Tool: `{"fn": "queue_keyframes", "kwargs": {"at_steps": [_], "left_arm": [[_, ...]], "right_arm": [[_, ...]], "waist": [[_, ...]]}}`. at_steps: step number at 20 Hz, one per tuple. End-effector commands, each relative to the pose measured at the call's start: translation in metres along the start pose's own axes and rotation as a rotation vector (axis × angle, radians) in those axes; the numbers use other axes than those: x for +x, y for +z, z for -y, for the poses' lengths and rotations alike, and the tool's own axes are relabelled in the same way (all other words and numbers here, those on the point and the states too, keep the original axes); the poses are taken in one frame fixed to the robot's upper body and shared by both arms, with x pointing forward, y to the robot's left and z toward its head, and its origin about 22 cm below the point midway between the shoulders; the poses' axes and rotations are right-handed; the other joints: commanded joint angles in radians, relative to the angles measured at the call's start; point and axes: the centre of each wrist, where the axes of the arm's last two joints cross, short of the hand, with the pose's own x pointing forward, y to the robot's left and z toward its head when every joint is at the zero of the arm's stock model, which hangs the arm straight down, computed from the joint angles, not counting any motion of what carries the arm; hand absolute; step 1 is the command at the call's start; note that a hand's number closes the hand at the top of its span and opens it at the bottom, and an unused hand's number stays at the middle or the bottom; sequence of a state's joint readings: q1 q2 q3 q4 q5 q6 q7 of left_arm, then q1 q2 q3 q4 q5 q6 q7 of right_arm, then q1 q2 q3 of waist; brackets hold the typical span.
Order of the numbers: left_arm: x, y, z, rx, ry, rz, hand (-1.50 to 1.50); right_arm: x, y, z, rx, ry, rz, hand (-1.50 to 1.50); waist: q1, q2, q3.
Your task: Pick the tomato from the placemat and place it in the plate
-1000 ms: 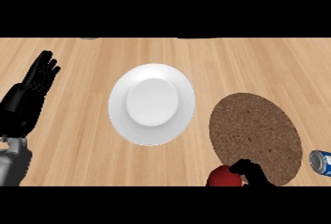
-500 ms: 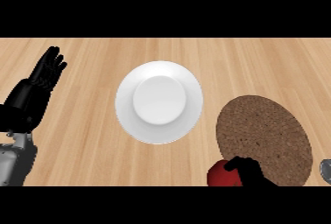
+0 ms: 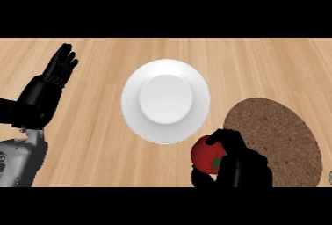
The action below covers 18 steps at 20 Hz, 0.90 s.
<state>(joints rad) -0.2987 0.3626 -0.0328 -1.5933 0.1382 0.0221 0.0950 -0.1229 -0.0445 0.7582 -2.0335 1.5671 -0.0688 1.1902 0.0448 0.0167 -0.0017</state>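
Right hand (image 3: pixel 243 162) curled round tomato (image 3: pixel 209 158), held at the placemat's (image 3: pixel 279 136) left edge, just beside the white plate's (image 3: pixel 166 101) lower right rim. Left hand (image 3: pixel 45 92) open, fingers up, near left edge. Bare tabletop (image 3: pixel 97 145) between.

Over the last second the right hand (image 3: pixel 241 163), its fingers curled round the red tomato (image 3: pixel 209 157), moved left off the near-left edge of the brown placemat (image 3: pixel 279 136) and a little farther from the near edge, so that more of the tomato showed. The tomato came to sit over bare wood just beside the near-right rim of the white plate (image 3: pixel 166 101). In the view, plate and placemat shifted right, and the blue can at the right edge slid almost out of sight. The resting left hand (image 3: pixel 45 94) also shifted right.
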Motion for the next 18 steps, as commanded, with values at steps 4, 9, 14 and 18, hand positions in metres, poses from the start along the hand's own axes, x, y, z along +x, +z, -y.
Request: {"fn": "queue_keyframes", "kwargs": {"at_steps": [4, 9, 14, 18], "left_arm": [[0.013, -0.012, 0.001, -0.013, 0.009, 0.011, 0.00], [0.007, -0.011, 0.008, -0.029, 0.001, 0.013, 0.00], [0.007, -0.014, 0.009, -0.056, 0.008, 0.009, 0.00], [0.004, -0.014, 0.019, -0.032, 0.014, 0.025, 0.00]], "right_arm": [[0.032, -0.055, -0.024, 0.044, -0.081, -0.257, 1.50], [0.044, -0.102, -0.054, 0.054, -0.014, -0.296, 1.50], [0.050, -0.125, -0.092, 0.120, 0.051, -0.331, 1.50], [0.043, -0.148, -0.095, 0.093, -0.096, -0.416, -1.50]], "waist": [[0.022, 0.003, 0.001], [0.025, 0.001, 0.002], [0.051, 0.007, 0.002], [0.050, 0.010, 0.003]]}}
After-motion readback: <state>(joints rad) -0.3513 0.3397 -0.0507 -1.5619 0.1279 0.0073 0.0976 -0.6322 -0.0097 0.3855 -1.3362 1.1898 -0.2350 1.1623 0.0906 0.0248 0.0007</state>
